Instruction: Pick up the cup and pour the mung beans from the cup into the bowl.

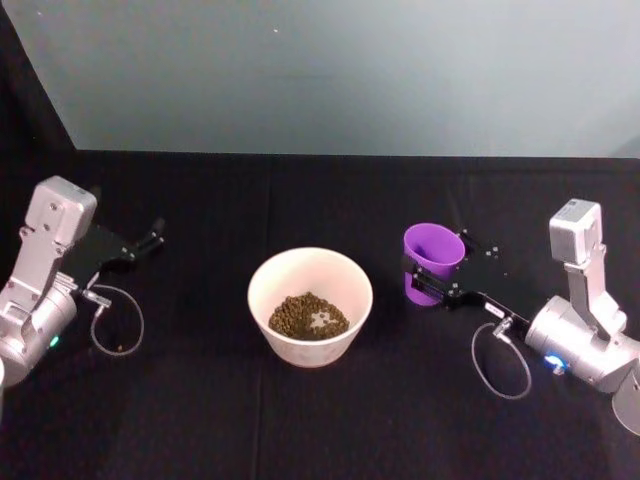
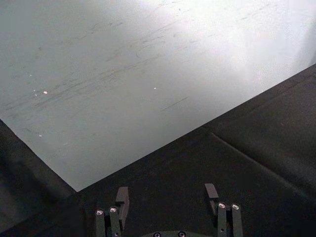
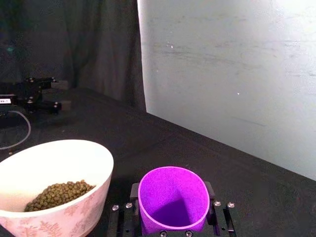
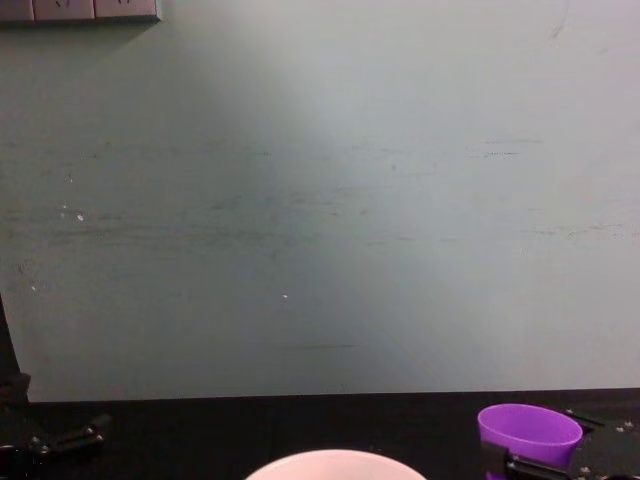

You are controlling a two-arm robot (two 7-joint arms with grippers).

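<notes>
No writing or brand can be read on anything; the bowl (image 3: 52, 190) bears only a faint leaf pattern on its outer wall, seen in the right wrist view. In the head view the right gripper (image 1: 437, 279), right of centre, is clamped around the purple cup (image 1: 432, 261), which stands upright, mouth up, just right of the bowl holding the mung beans (image 1: 308, 316) at centre frame. The cup's inside looks empty in the right wrist view, and the left gripper (image 2: 167, 197), at the head view's left edge, has its fingers spread wide around nothing.
</notes>
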